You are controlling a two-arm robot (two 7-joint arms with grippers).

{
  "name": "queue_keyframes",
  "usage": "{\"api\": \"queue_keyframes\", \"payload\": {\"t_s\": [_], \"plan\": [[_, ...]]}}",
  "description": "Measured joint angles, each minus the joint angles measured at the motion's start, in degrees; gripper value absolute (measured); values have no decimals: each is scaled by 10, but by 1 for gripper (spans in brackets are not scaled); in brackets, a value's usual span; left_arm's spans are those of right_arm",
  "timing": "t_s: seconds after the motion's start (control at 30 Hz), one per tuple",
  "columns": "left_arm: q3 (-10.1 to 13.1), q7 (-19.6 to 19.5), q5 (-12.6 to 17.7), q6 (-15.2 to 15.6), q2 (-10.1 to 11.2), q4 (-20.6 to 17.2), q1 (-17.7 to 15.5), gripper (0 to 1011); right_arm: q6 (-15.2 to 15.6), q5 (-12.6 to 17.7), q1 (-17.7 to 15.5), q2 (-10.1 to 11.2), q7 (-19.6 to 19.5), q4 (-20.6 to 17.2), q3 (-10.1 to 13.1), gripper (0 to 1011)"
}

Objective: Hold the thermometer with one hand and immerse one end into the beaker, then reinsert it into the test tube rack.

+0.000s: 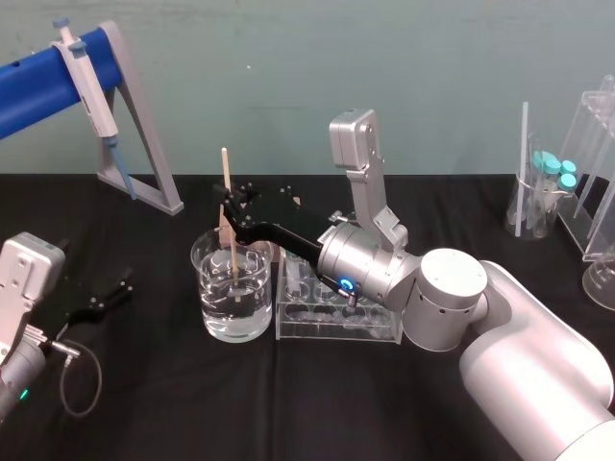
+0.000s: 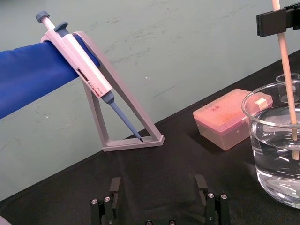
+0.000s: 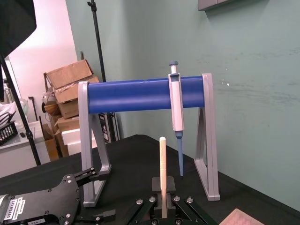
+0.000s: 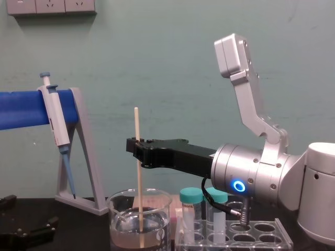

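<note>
In the head view the right gripper (image 1: 229,206) reaches over the test tube rack (image 1: 336,325) and pinches the thermometer (image 1: 232,257) high on its shaft. The rod hangs nearly upright with its lower end in the water of the beaker (image 1: 206,288), which stands just beside the rack. Gripping that high probably keeps the black fingers clear of the glass rim. The left gripper (image 1: 108,294) lies idle on the black cloth (image 1: 144,403), well to the left. In the left wrist view its fingers (image 2: 115,187) stand spread (nothing between them), and the pale cream rod shows thin and straight through the beaker's clear wall. The right wrist view looks along the clamped rod toward the pipette (image 3: 176,108). In the chest view the rod runs deep into the water and stands far taller than the teal-capped tubes (image 4: 190,196) in the rack. Whether it touches the bottom I cannot tell.
</note>
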Motion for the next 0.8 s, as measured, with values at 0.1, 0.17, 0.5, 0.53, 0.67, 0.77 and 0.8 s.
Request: {"api": "queue_keyframes", "payload": {"t_s": [0.1,0.17,0.5,0.53,0.67,0.77,0.8], "plan": [[0,0,0,0,0,0,0,1004,0,0,0,0,0,0,0,48],[0,0,0,0,0,0,0,1004,0,0,0,0,0,0,0,48],[0,0,0,0,0,0,0,1004,1,-1,0,2,0,-6,0,47],[0,0,0,0,0,0,0,1004,2,-1,-1,5,0,-15,0,48],[0,0,0,0,0,0,0,1004,15,0,-3,14,0,-44,4,48],[0,0,0,0,0,0,0,1004,30,5,-6,22,-2,-70,7,48],[0,0,0,0,0,0,0,1004,35,6,-6,25,-4,-77,8,48]]}}
